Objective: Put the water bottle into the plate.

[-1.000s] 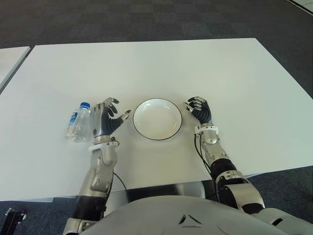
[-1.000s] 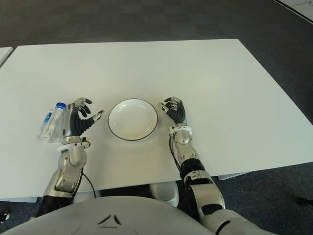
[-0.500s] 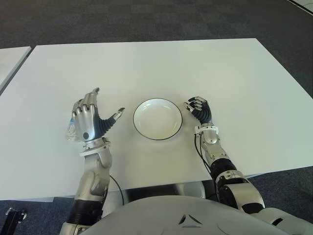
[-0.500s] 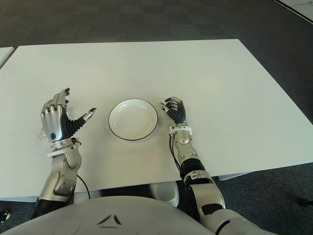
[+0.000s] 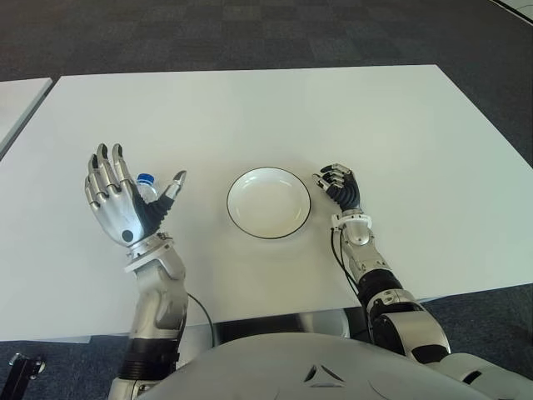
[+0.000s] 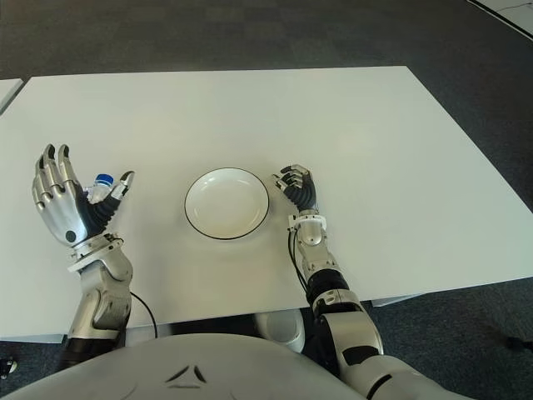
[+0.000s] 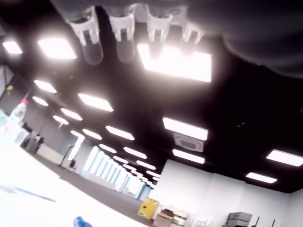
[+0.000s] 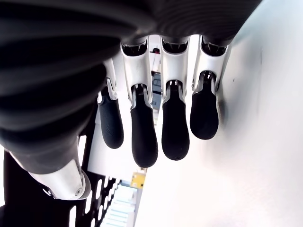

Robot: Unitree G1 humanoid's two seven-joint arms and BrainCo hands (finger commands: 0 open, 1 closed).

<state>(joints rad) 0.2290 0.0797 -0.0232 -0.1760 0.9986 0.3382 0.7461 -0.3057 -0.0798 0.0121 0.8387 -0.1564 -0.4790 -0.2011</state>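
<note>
The left hand [image 5: 125, 204] is raised above the table [image 5: 250, 108] with palm facing away and fingers spread wide, holding nothing. Just behind it, at about nine o'clock from the plate [image 5: 268, 202], the water bottle [image 5: 146, 185] lies mostly hidden, only its blue cap and a sliver of clear body showing past the thumb. The right hand [image 5: 340, 188] shows just beside the plate at three o'clock, its fingers loosely curled and empty. The plate is bare, so the bottle is not yet picked up. The bottle looks like thin clear plastic: probably light, smooth, and liable to roll or dent under a hard squeeze. The best hold is likely around the middle of the body, fingers and thumb wrapping opposite sides, not the narrow cap.
</note>
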